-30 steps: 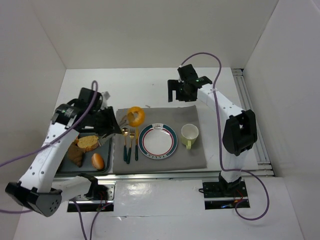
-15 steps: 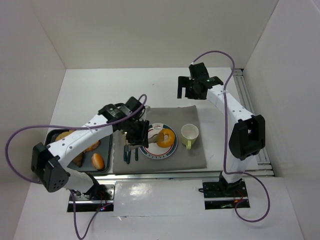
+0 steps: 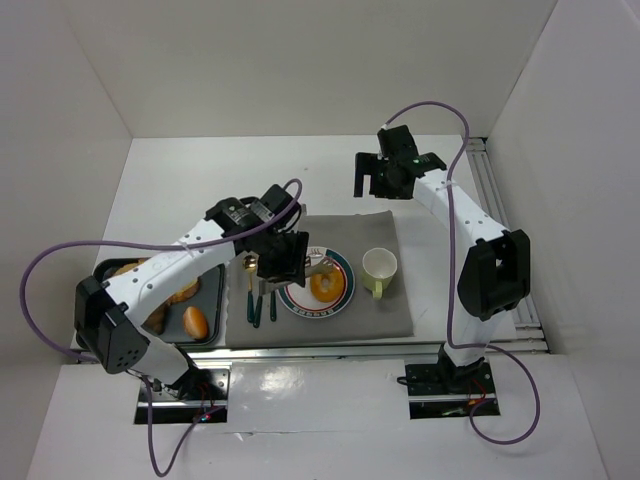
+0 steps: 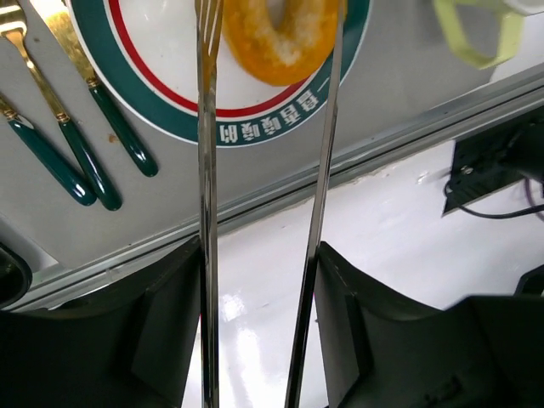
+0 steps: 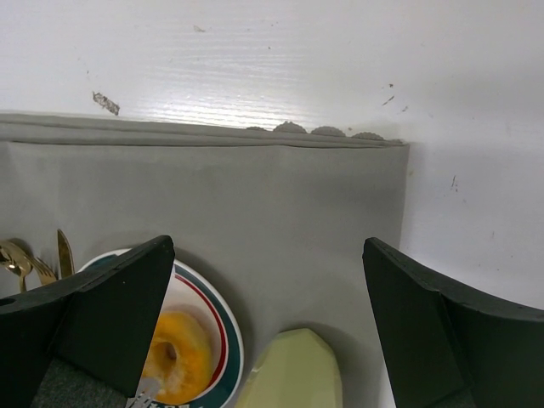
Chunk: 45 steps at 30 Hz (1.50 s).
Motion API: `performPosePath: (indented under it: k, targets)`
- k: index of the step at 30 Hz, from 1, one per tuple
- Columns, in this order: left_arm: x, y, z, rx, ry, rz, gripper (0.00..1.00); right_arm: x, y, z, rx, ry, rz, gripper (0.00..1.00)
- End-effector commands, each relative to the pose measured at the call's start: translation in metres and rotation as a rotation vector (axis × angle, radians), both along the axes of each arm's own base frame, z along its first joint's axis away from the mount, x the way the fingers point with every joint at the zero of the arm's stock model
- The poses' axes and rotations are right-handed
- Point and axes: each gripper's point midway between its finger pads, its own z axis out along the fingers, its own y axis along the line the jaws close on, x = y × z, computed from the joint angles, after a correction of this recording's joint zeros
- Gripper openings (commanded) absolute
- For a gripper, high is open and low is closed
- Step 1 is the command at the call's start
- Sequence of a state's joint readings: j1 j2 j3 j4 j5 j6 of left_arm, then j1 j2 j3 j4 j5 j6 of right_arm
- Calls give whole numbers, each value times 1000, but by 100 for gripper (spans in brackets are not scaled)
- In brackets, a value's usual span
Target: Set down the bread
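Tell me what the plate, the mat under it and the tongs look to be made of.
Plate: most likely glazed ceramic; glossy white with printed red and teal bands.
Mat: grey fabric, matte; its far edge is folded over and slightly rumpled.
Tongs: polished metal, probably steel; thin, mirror-bright blades.

Bright, even light is cast from above, and only soft shadows are seen. Glare is thrown off the white table (image 5: 229, 85) far of the grey mat (image 5: 255, 195). The tongs (image 4: 207, 170) are streaked with highlights.
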<state>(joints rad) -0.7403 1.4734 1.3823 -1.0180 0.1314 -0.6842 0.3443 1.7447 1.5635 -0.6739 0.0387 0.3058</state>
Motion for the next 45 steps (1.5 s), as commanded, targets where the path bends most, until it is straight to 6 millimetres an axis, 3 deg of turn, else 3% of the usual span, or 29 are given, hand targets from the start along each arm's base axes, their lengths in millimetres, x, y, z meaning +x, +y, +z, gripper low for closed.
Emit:
performPosePath:
  k: [1,4,7,8,10,11,12,18,21,24,29,33,37,45]
  targets:
    - [4,3,30,-13,-57,-1,63,10,3,14,20,-57,8,99]
    - [12,9,42,5,-85,24,62,12,6,14,26,-55,14,99]
    - [30,42,54,61,-111,146,60,14,7,14,26,-56,14,99]
    - [42,70,55,95,-108,255,57,16,7,18,29,-65,14,99]
    - [44,118,49,199,-78,442,55,15,9,18,36,-63,21,99]
    - [49,154,51,215,-72,582,55,16,9,14,33,-54,21,99]
    - [49,174,49,231,-70,653,55,16,10,14,39,-52,27,99]
    - [36,287,33,405,-67,983,56,15,18,15,69,-51,54,99]
    - [31,318,24,430,-44,1108,56,15,21,15,100,-52,73,99]
    - [33,336,14,425,-50,1161,56,15,23,14,110,-38,72,99]
    - [33,352,0,519,6,1073,59,20,24,19,102,-36,78,99]
    - [37,341,-16,446,44,1029,59,25,30,29,104,-40,88,99]
    - [44,333,-16,393,31,982,60,27,41,25,95,-33,103,99]
    - [38,332,-25,414,73,993,60,22,57,23,74,-11,130,99]
